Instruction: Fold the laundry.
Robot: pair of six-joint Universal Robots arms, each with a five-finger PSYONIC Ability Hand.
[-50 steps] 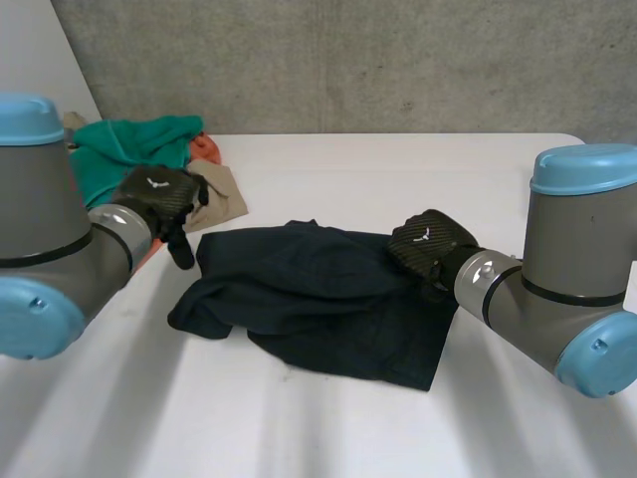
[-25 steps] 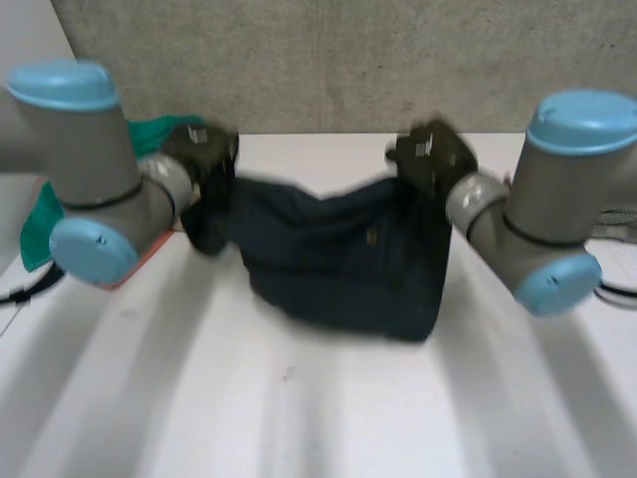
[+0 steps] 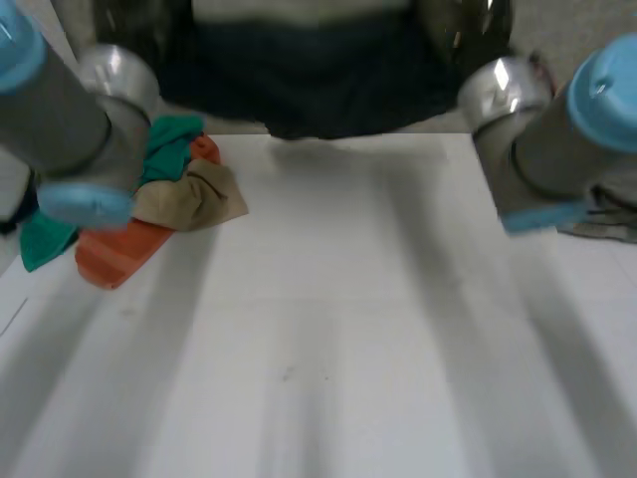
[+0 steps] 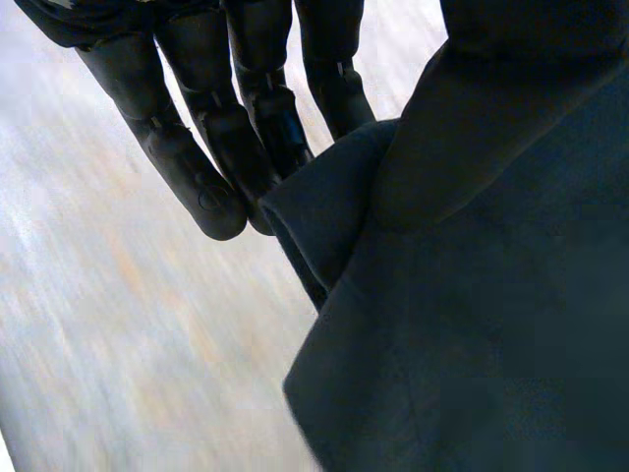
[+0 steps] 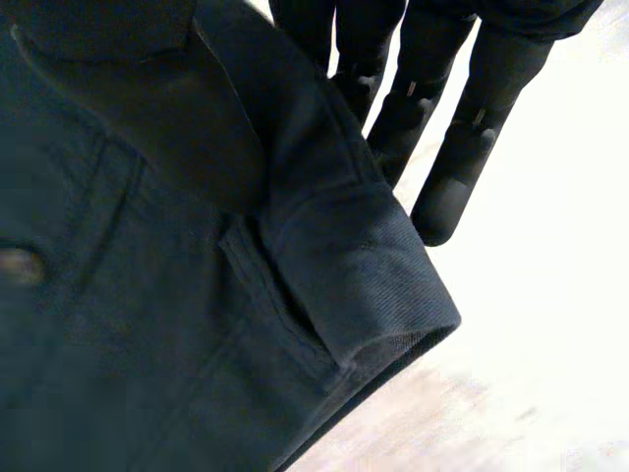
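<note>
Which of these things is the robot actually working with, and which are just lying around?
In use: dark garment, held up off the table; left robot hand and right robot hand, each pinching its edge.
Lying about: green cloth, orange cloth and tan cloth, heaped on the white table.

Edge of dark garment (image 5: 197, 324) in right hand (image 5: 462, 128)

The white table (image 3: 338, 329) lies open across its middle and near side: my hands can pass there. At my left, a heap of green, tan and orange clothes (image 3: 174, 194) blocks the far corner. The dark garment (image 3: 318, 80) hangs stretched between my arms above the far edge. A grey cloth (image 3: 609, 217) lies beyond my right arm (image 3: 557, 149).
</note>
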